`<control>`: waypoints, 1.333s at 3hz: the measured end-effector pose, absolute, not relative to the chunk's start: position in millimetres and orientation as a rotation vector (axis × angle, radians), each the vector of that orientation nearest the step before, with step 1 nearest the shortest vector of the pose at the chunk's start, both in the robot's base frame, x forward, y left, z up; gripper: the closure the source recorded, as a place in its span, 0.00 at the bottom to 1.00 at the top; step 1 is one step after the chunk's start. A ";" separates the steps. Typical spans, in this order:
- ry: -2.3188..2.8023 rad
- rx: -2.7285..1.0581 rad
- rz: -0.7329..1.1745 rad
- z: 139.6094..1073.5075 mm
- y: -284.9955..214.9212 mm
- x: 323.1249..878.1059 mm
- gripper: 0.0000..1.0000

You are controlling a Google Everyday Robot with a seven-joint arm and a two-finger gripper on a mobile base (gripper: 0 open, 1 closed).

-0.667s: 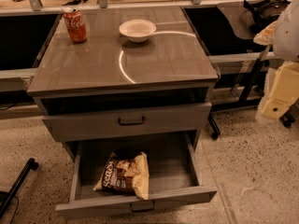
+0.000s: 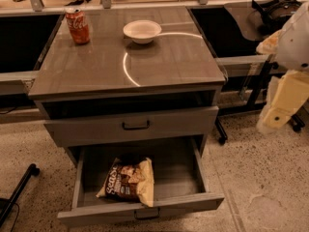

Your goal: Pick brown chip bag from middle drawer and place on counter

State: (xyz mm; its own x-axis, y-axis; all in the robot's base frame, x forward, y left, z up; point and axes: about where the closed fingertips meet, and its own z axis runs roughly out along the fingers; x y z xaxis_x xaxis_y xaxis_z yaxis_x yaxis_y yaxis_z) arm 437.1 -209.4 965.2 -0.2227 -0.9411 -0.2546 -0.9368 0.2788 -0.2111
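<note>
Pincer (image 2: 283,103) check-in: mine is hanging out at the far right of the view, off the cabinet's right side and about level with its drawers, well apart from everything I'm supposed to deal with. It's spread wide open, and it isn't touching anything.

The brown chip bag (image 2: 127,180) is lying flat in the middle drawer (image 2: 181,178), which is sitting pulled all the way out at the bottom of the cabinet. The bag is lying left of center and reaching up against the front wall, white lettering facing up, with the right half of the drawer floor showing bare. The drawer above (image 2: 133,125), same little dark bar handle, is sitting nearly shut.

Up on the tabletop (image 2: 164,64), a red soda can (image 2: 77,26) is standing upright in the back left corner and a white bowl (image 2: 142,31) is sitting near the back middle, well apart from the can. A curved streak of light is glaring off the glossy wood grain in front of the bowl. Speckled floor (image 2: 263,178) is showing all around.
</note>
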 end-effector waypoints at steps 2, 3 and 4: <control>2.164 -1.653 0.230 941.4 -176.6 431.1 0.00; 2.164 -1.653 0.230 941.4 -176.6 431.1 0.00; 2.166 -1.633 0.257 931.1 -169.7 427.3 0.00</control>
